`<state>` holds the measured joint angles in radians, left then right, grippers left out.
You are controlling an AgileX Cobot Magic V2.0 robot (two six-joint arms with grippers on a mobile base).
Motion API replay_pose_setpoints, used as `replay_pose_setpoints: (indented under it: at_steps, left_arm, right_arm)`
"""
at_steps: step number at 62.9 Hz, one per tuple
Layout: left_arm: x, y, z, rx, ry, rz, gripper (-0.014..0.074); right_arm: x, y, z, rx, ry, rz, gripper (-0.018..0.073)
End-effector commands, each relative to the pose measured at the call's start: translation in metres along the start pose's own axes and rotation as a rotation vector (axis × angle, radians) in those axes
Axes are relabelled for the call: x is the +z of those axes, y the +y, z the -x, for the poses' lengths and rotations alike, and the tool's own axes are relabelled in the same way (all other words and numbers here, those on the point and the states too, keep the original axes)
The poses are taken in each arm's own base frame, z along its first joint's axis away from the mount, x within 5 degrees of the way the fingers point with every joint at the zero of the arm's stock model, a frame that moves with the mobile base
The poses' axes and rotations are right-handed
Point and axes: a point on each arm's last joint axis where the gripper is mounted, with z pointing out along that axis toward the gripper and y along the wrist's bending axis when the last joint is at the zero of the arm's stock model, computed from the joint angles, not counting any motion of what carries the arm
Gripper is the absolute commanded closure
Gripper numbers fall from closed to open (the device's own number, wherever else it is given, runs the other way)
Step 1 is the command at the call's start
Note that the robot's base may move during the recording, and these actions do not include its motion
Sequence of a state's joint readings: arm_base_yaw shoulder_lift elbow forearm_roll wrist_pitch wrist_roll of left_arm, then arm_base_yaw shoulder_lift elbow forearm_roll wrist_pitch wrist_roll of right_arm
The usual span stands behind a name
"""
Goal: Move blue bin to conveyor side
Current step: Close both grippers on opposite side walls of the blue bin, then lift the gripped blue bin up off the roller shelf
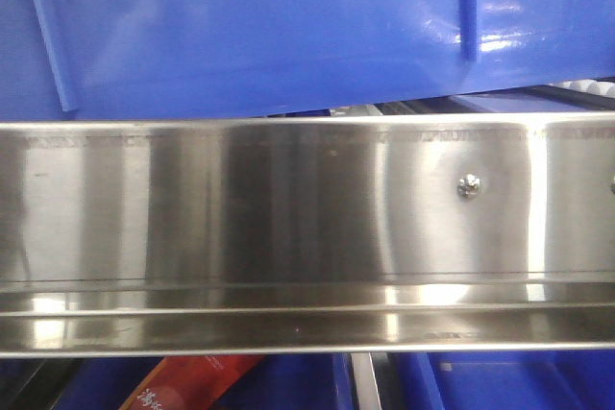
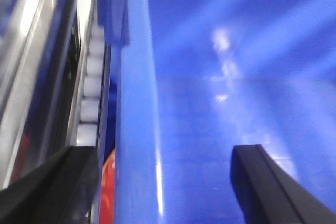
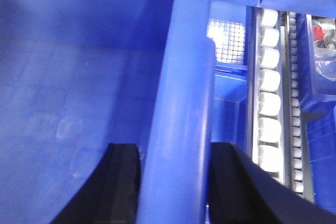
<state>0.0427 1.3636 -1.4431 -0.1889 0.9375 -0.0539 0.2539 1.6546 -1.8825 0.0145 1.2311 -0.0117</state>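
Showing the blue bin: glossy deep-blue plastic with a raised vertical rib and bright glare. It fills 12 o'clock of the front view, its lower edge slanted above a brushed steel rail. The right gripper clamps the thick rim. The left gripper straddles it, jaws wide, with the inner finger apart from the wall. White rollers lie at 3 o'clock of the rim.
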Motion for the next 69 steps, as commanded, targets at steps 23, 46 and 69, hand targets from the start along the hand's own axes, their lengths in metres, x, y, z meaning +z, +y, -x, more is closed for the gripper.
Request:
replay_pose_setpoints:
  at_steps: [23,46,69]
  left_arm:
    - [0.028,0.002,0.000,-0.027,0.064,0.011,0.0195]
    - [0.028,0.003,-0.003,-0.017,0.100,0.026,0.0195]
    - [0.034,0.004,-0.003,-0.019,0.099,0.028,0.0197]
  right_arm:
    - [-0.001,-0.002,0.001,-0.015,-0.010,-0.019,0.0648]
    - [-0.001,-0.002,0.001,-0.015,-0.010,-0.019,0.0648]
    - [-0.001,-0.002,0.001,-0.015,-0.010,-0.019,0.0648]
